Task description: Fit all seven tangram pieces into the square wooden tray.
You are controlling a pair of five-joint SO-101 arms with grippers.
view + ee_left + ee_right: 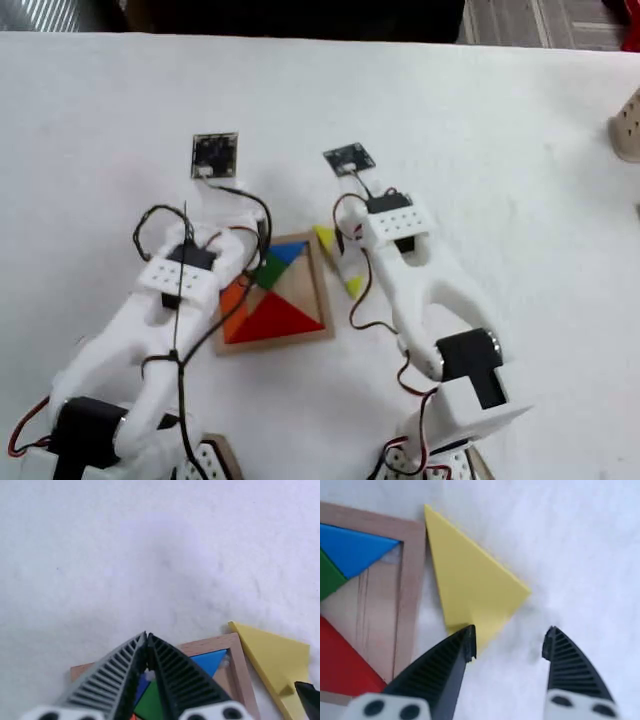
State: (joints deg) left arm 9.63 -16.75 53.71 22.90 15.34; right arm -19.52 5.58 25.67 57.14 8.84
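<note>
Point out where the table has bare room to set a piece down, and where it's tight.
Bare table spreads beyond the tray toward the far edge. Crowded: the strip beside the tray where the yellow triangle lies at the right gripper, and the tray corner under the left gripper.

White table [480, 120] bears wooden tray [320, 286], yellow triangle [470, 587] just beside it
</note>
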